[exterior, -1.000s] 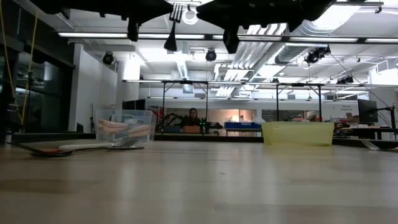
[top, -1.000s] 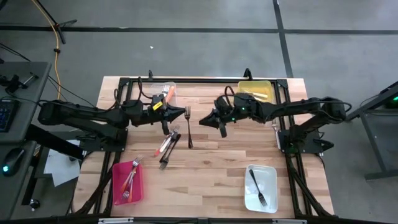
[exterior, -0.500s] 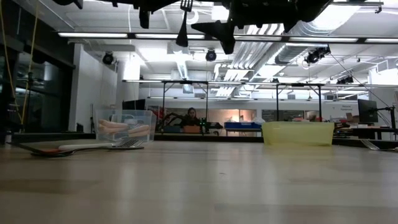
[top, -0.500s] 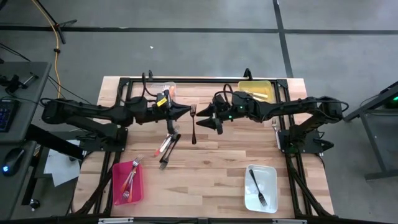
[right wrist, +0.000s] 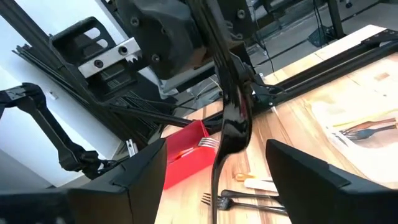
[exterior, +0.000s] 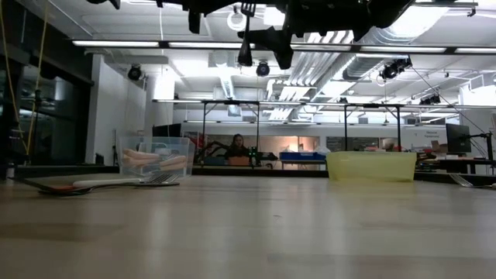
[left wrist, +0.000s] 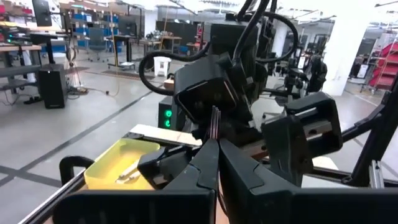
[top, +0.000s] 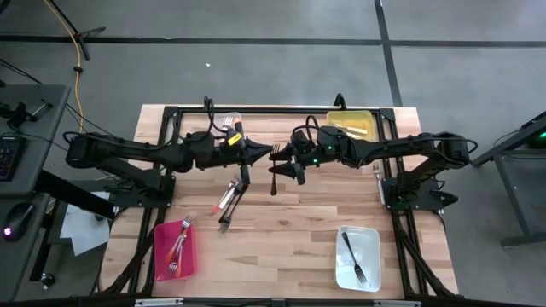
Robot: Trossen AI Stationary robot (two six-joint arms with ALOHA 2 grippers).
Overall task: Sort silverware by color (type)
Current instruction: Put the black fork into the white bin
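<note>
A dark all-metal fork (top: 273,170) hangs high over the middle of the table, tines up, with my left gripper (top: 260,155) shut on it. My right gripper (top: 287,166) is open right beside it. In the right wrist view the fork's handle (right wrist: 229,127) stands between the two spread fingers (right wrist: 134,180) without touching them. In the low view the fork (exterior: 246,39) is far above the tabletop. More silverware (top: 230,198), red-, white- and dark-handled, lies in a loose pile on the wood left of centre. My left gripper pinches the fork's neck (left wrist: 214,127), just under the tines, between its two shut fingers. The fingers come level from the table's left. The tines stick out past the fingertips and the handle hangs below, clear of the table.
A red bin (top: 160,256) with forks sits near left and a white bin (top: 367,271) with a dark fork near right. A yellow bin (top: 341,119) stands far right and a clear bin (top: 223,118) with orange handles far left. A black frame (top: 281,111) rims the table.
My left gripper has carried the dark fork toward the table's right edge, up to my right gripper. The fork has stayed tines up and clear of the table. My right gripper has edged slightly toward the left, and the fork now stands between its fingers.
</note>
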